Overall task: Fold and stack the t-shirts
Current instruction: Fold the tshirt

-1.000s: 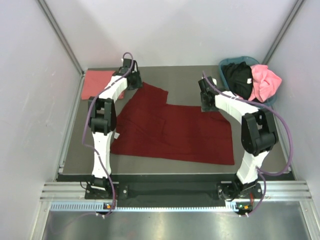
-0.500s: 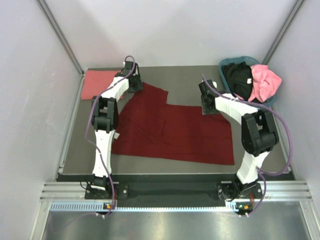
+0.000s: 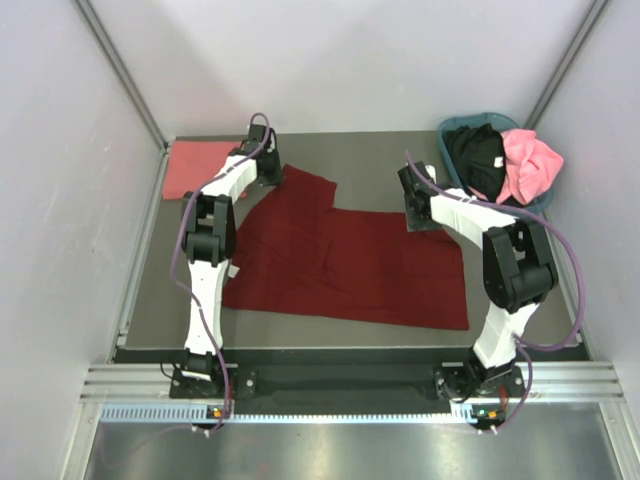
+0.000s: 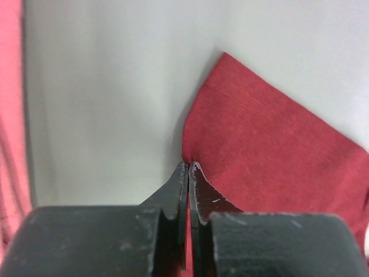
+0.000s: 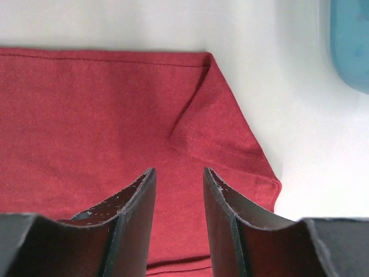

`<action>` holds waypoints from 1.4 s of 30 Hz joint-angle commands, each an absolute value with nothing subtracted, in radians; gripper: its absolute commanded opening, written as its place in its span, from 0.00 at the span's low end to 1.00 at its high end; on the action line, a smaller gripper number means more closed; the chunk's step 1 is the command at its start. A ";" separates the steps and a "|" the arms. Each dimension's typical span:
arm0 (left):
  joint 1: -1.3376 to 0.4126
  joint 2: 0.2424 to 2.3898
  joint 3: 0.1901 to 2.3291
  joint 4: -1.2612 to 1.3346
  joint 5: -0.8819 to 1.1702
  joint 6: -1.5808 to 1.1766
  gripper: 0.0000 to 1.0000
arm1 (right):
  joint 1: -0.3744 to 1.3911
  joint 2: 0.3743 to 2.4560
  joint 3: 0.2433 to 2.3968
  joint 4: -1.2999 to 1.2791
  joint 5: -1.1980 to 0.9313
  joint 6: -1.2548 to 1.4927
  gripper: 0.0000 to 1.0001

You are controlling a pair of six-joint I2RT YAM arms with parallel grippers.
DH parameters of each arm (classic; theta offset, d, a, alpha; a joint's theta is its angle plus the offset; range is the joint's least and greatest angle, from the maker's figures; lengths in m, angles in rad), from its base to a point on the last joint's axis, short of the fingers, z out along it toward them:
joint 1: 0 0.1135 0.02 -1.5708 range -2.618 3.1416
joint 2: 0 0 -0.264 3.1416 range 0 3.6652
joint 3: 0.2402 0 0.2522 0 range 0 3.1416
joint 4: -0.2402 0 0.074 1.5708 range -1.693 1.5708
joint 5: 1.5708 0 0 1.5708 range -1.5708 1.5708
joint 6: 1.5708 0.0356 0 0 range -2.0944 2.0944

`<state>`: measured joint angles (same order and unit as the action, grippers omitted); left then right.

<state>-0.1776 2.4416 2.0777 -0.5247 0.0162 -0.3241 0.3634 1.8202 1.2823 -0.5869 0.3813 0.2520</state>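
Jaws of the left gripper (image 4: pixel 188 168) are pinching the maroon t-shirt (image 4: pixel 265 156) at its sleeve edge; the right gripper (image 5: pixel 179 173) is hanging parted over the opposite sleeve.

A matte grey bench (image 3: pixel 360 150) spreads beneath the left hand (image 3: pixel 270 176) and right hand (image 3: pixel 413 212). Plain pale walls (image 3: pixel 350 60) rise beyond and beside them. Behind them runs an aluminium rail (image 3: pixel 340 385). Light is soft and even.

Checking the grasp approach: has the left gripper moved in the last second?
Yes, slightly: left gripper shifted from the table back edge toward the maroon t-shirt sleeve.
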 commanded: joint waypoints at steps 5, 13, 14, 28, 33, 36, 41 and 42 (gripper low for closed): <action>-0.176 2.353 2.000 -0.486 0.101 -0.347 0.00 | 0.353 1.855 1.318 -0.548 0.399 0.224 0.40; -0.176 2.313 1.985 -0.459 0.110 -0.365 0.00 | 0.333 1.928 1.354 -0.535 0.400 0.209 0.39; -0.176 2.312 1.983 -0.459 0.107 -0.365 0.00 | 0.331 1.931 1.355 -0.535 0.408 0.207 0.39; -0.176 2.266 1.980 -0.454 0.101 -0.373 0.00 | 0.316 1.933 1.356 -0.525 0.462 0.187 0.00; -0.175 2.234 1.973 -0.453 0.072 -0.373 0.00 | 0.308 1.890 1.353 -0.551 0.521 0.190 0.00; -0.175 2.214 1.959 -0.449 0.057 -0.370 0.00 | 0.305 1.859 1.344 -0.563 0.538 0.192 0.00; -0.175 2.177 1.922 -0.442 0.038 -0.370 0.00 | 0.293 1.830 1.318 -0.578 0.561 0.199 0.00; -0.175 2.172 1.910 -0.442 0.034 -0.370 0.00 | 0.293 1.829 1.315 -0.581 0.561 0.204 0.00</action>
